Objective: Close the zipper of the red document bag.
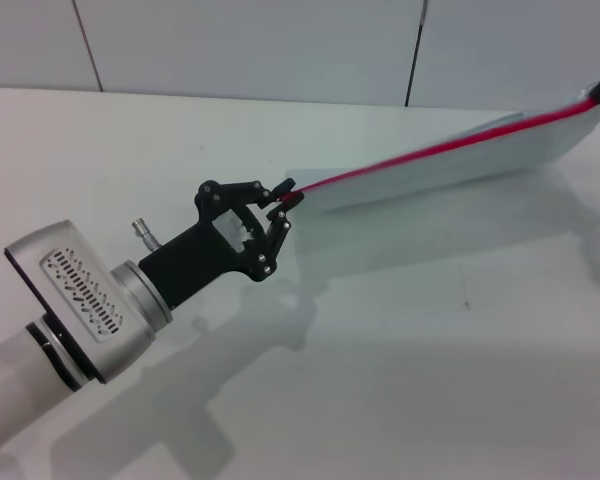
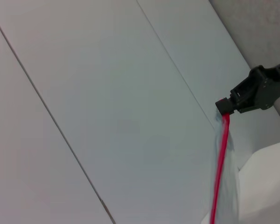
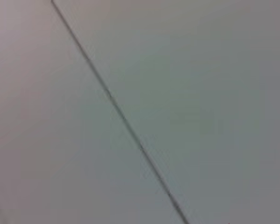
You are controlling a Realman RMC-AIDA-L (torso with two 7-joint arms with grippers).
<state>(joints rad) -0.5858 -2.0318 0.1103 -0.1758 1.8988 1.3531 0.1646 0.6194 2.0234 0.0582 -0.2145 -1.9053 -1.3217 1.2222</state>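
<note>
Left gripper (image 1: pixel 282 200) pinched on near end of zipper (image 1: pixel 440 148), pale blue-grey document bag (image 1: pixel 480 160) held taut above table (image 1: pixel 380 380), thin, floppy and slick, best gripped along red edge, far end clamped by right gripper (image 2: pixel 224 105).

We see a bright red zipper (image 1: pixel 450 146) on the pale blue-grey document bag (image 1: pixel 480 160), black grippers, white table (image 1: pixel 400 340).

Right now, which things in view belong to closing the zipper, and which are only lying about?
Belong to the job:
- pale blue-grey document bag
- zipper
- left claw, at the zipper's near end
- right claw, holding the far end

Lying about:
- nothing on the table
</note>
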